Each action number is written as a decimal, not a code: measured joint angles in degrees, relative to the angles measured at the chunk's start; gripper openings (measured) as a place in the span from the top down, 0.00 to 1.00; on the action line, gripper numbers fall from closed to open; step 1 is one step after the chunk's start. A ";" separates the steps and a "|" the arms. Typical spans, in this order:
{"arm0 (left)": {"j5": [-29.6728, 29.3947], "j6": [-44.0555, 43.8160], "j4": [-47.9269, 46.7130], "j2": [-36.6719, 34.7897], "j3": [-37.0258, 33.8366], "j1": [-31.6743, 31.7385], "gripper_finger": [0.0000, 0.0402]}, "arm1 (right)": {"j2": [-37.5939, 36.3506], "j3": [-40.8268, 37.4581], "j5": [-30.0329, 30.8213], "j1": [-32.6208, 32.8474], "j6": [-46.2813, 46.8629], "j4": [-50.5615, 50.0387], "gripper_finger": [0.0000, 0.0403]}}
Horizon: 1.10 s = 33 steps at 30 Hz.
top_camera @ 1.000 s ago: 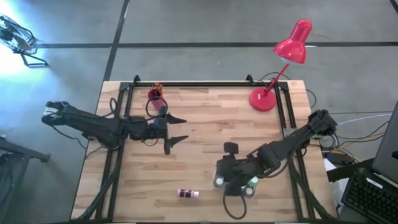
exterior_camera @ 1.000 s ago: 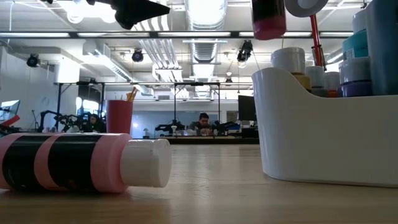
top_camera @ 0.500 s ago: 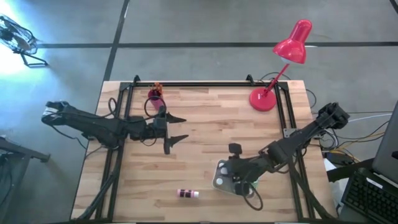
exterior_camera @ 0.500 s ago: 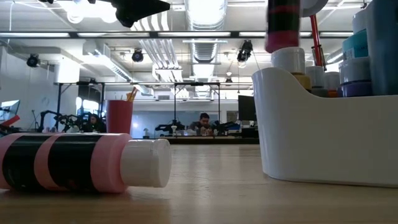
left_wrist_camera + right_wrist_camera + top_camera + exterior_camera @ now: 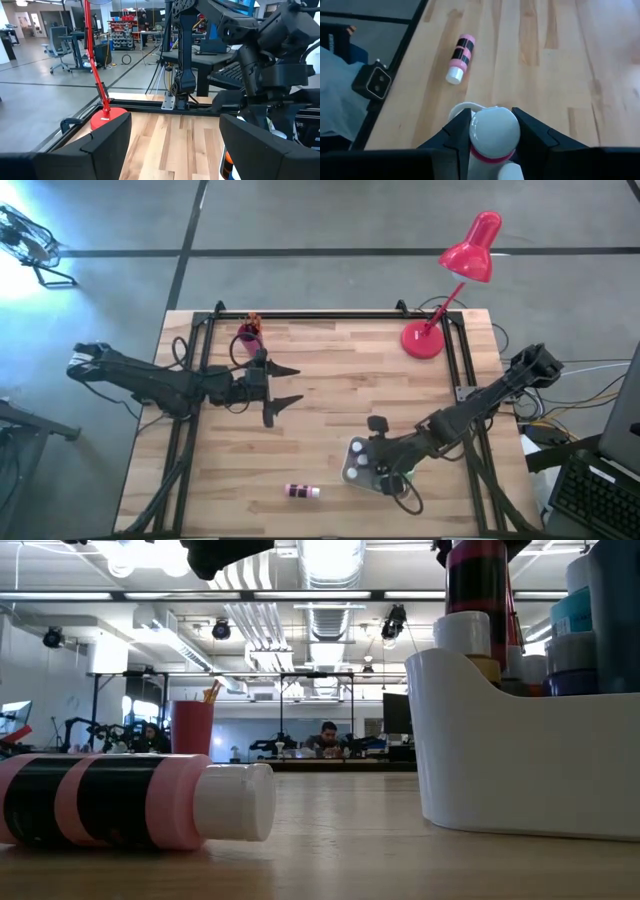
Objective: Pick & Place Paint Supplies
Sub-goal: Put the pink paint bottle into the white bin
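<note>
My right gripper (image 5: 381, 470) hangs over the white caddy (image 5: 352, 452) near the table's front right, shut on a dark bottle with pink bands and a white cap (image 5: 494, 131). In the low view this bottle (image 5: 477, 580) stands upright just above the caddy's (image 5: 520, 740) rim, beside the bottles inside. A second pink-and-black bottle (image 5: 302, 491) lies on its side near the front edge. A red cup with brushes (image 5: 250, 332) stands at the far left. My left gripper (image 5: 293, 387) waits open and level at mid-left. My right gripper pinches the bottle between its two fingers (image 5: 456, 136) at the upper end, just under the white cap (image 5: 492, 150). The fingers slant down from the table's right side. The bottle stays upright, cap up, its lower end (image 5: 478, 608) at the caddy's rim.
A red desk lamp (image 5: 440, 330) stands at the far right corner. Black rails (image 5: 320, 315) frame the far and side edges. Bare wood lies between the two arms (image 5: 340, 395). A small camera box (image 5: 375, 82) sits at the near edge.
My right gripper has come down and a little toward the table's right edge with the bottle still upright, bringing it from above the caddy down to its rim.
</note>
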 joint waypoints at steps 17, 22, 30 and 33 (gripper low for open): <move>0.00 0.42 0.54 0.00 0.00 0.00 0.23 | 0.21 -3.89 -0.82 -1.83 -0.96 5.11 0.73; 0.00 0.44 0.51 0.00 0.00 0.00 0.23 | 0.33 -5.58 -0.81 -2.21 -0.56 6.19 0.73; 0.00 0.45 0.51 0.02 0.00 0.00 0.23 | 1.65 -7.33 -1.89 -2.52 0.11 11.35 0.73; -0.03 0.46 0.60 0.02 0.00 0.02 0.23 | 3.32 -6.96 -3.39 -3.19 -0.09 12.41 0.73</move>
